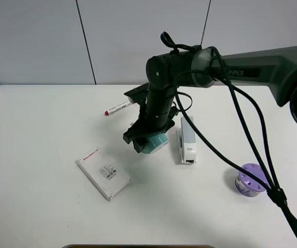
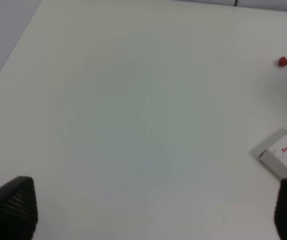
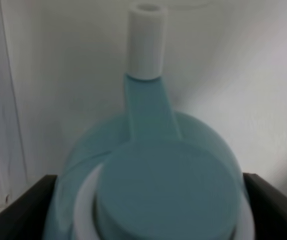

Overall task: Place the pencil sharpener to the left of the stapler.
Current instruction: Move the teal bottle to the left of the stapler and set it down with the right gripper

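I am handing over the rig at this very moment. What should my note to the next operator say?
The left end effector is open and holds nothing, above the table.
The right end effector is shut on the pencil sharpener.
The pencil sharpener is close beside the stapler, on its left.
Done: grasp, and position beside the stapler.
Left: confirm that it rests on the table (not clear from here), release, withdraw.

- The word "PIPER" is printed in pale letters on the dark right arm [image 1: 252, 67].
- White box [image 1: 103, 173]: red heading and small print, not legible.
- Stapler [image 1: 187, 139]: small dark mark, unreadable.
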You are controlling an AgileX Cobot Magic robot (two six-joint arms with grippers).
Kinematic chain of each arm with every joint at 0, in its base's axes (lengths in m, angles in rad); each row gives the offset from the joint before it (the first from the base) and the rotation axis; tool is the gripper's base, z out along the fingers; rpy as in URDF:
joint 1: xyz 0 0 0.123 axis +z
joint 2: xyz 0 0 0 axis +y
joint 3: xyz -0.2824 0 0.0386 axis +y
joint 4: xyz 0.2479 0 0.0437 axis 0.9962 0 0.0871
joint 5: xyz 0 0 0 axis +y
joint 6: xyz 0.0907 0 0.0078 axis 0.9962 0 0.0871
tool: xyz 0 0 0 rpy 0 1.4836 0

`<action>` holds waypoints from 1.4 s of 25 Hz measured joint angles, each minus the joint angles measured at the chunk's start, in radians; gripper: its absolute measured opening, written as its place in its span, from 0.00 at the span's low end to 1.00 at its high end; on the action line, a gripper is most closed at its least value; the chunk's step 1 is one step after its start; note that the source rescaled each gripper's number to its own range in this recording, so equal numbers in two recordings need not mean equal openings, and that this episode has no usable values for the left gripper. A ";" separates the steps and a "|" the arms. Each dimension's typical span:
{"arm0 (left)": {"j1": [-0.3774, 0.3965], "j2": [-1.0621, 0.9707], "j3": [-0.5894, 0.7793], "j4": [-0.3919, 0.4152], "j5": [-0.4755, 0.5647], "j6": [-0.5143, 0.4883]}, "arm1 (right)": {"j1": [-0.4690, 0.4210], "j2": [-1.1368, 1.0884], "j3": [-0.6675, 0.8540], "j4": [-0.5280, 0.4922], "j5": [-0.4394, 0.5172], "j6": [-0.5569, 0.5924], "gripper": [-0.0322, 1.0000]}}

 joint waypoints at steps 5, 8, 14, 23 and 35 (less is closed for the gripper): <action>0.000 0.000 0.000 0.000 0.000 0.000 | 0.000 0.034 0.000 0.000 -0.027 -0.001 0.03; 0.000 0.000 0.000 0.000 0.000 0.000 | 0.000 0.048 0.000 0.001 -0.054 -0.003 0.03; 0.000 0.000 0.000 0.000 0.000 0.000 | 0.000 0.067 0.000 0.006 -0.084 -0.003 0.03; 0.000 0.000 0.000 0.000 0.000 0.000 | 0.000 0.102 0.000 0.011 -0.116 -0.003 0.03; 0.000 0.000 0.000 0.000 0.000 0.000 | 0.000 0.103 0.000 0.015 -0.135 -0.003 0.06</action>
